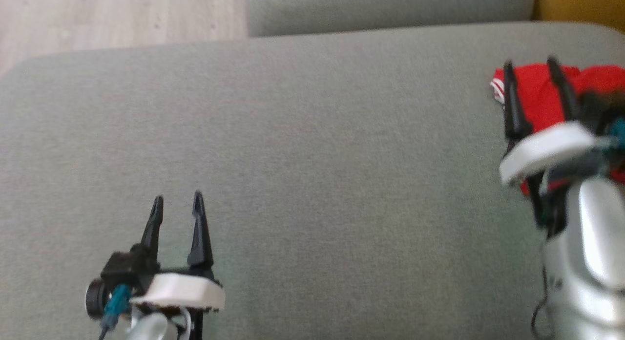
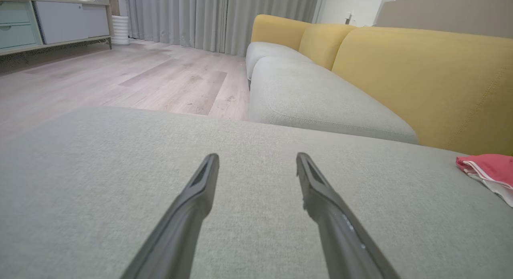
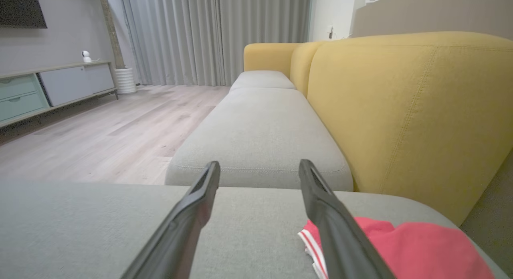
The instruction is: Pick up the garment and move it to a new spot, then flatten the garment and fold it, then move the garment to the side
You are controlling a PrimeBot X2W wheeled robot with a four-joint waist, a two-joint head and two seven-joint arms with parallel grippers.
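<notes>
red garment lies at three o'clock on the grey cushion in the head view, beneath the right gripper, fingers wide and empty; the left gripper, equally wide, sits at seven o'clock. left wrist view: garment far off at three. right wrist view: garment close at five, so the right arm is nearer.

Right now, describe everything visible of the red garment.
The red garment is soft-looking cloth, bunched rather than flat, with white-and-red striped trim along one edge and a pale underside showing. It lies on the grey seat cushion, close to the yellow backrest, at the robot's right. The open right pincer is over its edge; neither finger touches it.
</notes>
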